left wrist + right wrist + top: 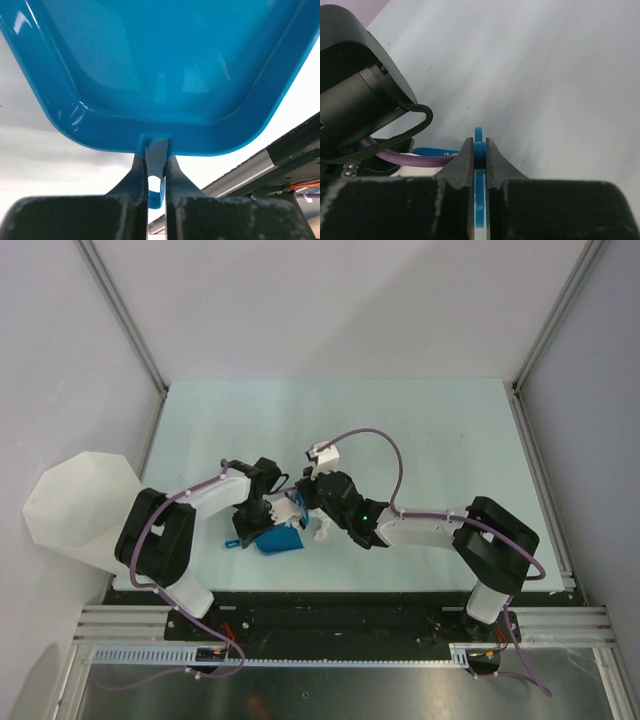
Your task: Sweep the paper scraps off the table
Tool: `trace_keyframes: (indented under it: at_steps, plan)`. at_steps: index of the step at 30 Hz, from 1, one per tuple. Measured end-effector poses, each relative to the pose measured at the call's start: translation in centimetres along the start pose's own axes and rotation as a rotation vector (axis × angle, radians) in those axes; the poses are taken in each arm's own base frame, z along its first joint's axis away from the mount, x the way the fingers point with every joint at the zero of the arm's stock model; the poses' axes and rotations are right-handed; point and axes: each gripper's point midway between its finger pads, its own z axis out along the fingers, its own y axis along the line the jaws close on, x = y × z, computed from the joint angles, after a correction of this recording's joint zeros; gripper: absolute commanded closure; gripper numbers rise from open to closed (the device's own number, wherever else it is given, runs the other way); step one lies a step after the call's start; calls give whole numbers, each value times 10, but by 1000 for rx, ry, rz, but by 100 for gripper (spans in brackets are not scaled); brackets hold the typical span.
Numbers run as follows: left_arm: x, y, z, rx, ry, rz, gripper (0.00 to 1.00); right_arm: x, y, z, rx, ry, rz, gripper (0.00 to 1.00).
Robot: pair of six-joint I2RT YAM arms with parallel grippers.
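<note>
Spanning the whole work cell: table (pixel 420 440), pale mint-green, flat, bounded by metal rails (pixel 541 472).

Item on it, near the front edge between the two arms: blue dustpan (pixel 280 541), shallow tray with rounded corners; the tray's inside shows plain blue in the left wrist view (pixel 160 75).

Item just right of the pan: small white lump (pixel 320 530), touching or nearly touching it; whether a paper scrap, cannot tell.

Item off the table's left side: translucent white faceted bin (pixel 72 508), well apart from the pan.

Left gripper (pixel 156 167): fingers drawn almost together, pinching the dustpan's thin handle tab, pan mouth facing away from the wrist.

Right gripper (pixel 479 150): fingers nearly closed, clamped on a thin blue handle strip (pixel 479 135) set edge-on; its working end is out of the wrist view.

In the way: the grippers sit close together over the pan, with the left arm's black housing (pixel 355 95) and purple cable (pixel 410 160) crowding the right wrist's view.
</note>
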Motion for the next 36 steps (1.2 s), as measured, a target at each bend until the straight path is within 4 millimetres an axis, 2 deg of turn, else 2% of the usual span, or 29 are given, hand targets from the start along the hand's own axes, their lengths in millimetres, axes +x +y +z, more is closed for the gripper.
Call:
trace_keyframes:
  at_steps: [6, 14, 23, 32, 36]
  plan:
    - [1, -6, -1, 26, -5, -12, 100, -2, 4, -2, -24, 17, 65, 100]
    - [-6, -11, -3, 49, -44, -31, 100, -18, 7, -13, -34, 5, 71, 100]
    - [-14, -6, -1, 31, -80, -42, 100, -23, 1, -19, 0, 7, 43, 100]
    - [-31, 2, 0, -11, -136, -13, 100, -79, -20, -45, 99, -111, -53, 100]
    - [-32, 2, 0, -14, -137, -4, 100, -84, -43, -51, 219, -117, -107, 100]
